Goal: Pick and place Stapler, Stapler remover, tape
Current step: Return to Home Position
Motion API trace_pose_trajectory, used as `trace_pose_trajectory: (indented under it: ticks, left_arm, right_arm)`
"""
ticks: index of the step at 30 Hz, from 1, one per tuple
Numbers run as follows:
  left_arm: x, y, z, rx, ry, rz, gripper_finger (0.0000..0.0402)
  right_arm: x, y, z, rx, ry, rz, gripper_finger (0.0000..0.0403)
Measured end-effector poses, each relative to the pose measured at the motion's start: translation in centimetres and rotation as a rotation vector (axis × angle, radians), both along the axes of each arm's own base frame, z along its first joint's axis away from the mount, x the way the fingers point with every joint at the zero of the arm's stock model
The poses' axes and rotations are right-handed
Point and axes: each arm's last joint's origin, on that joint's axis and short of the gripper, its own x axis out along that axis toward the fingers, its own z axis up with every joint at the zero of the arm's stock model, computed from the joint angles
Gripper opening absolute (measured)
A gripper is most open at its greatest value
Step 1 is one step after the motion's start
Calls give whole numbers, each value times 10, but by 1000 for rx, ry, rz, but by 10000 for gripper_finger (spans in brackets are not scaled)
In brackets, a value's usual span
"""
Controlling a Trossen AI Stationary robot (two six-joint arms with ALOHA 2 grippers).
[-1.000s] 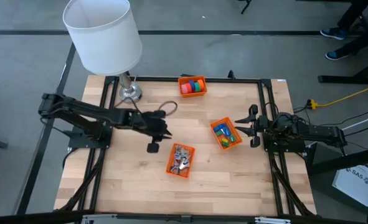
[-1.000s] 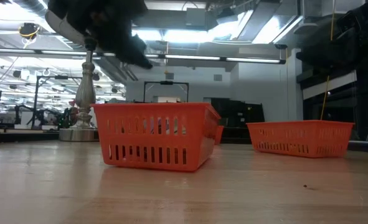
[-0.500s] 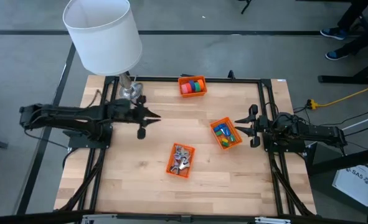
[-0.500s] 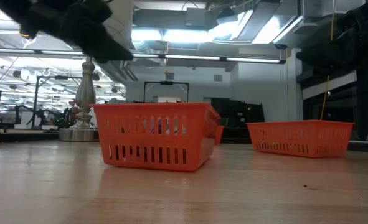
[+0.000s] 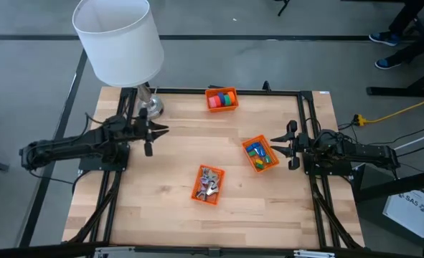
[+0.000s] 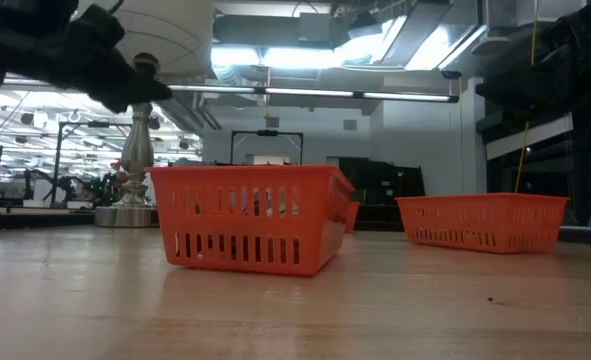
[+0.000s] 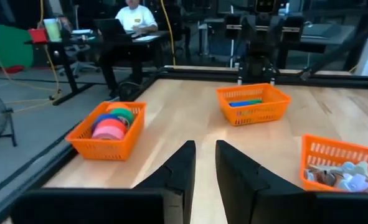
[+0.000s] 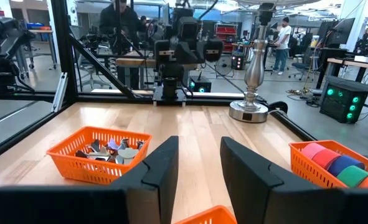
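2 grippers hang empty (left gripper narrowly parted, right gripper wider).

Tape in rearmost bin

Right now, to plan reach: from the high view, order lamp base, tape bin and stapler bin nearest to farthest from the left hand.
1. Lamp base, right beside the left hand.
2. Tape bin, far edge, centre.
3. Stapler bin, near half, centre.
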Motion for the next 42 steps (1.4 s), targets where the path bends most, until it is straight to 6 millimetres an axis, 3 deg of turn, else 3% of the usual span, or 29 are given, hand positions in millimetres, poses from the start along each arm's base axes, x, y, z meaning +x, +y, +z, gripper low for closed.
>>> trace_pose_trajectory:
  ticks: [10,17,25,29,34,42]
  left_arm:
    - [-15,2,-30,-36,-53,35,60]
    - [-22,6,-34,-47,-37,90,57]
    - [-23,4,-33,-35,-56,-28,60]
    - [-21,8,-36,-23,-130,81,57]
    - [-20,6,-30,72,-163,83,57]
    - [-18,-1,-33,16,-141,82,58]
  right_arm:
    - [0,0,0,0,0,0,124]
    - [0,0,0,0,0,0,124]
    - [0,0,0,0,0,0,124]
    - [0,0,0,0,0,0,124]
    - [0,0,0,0,0,0,124]
    - [0,0,0,0,0,0,124]
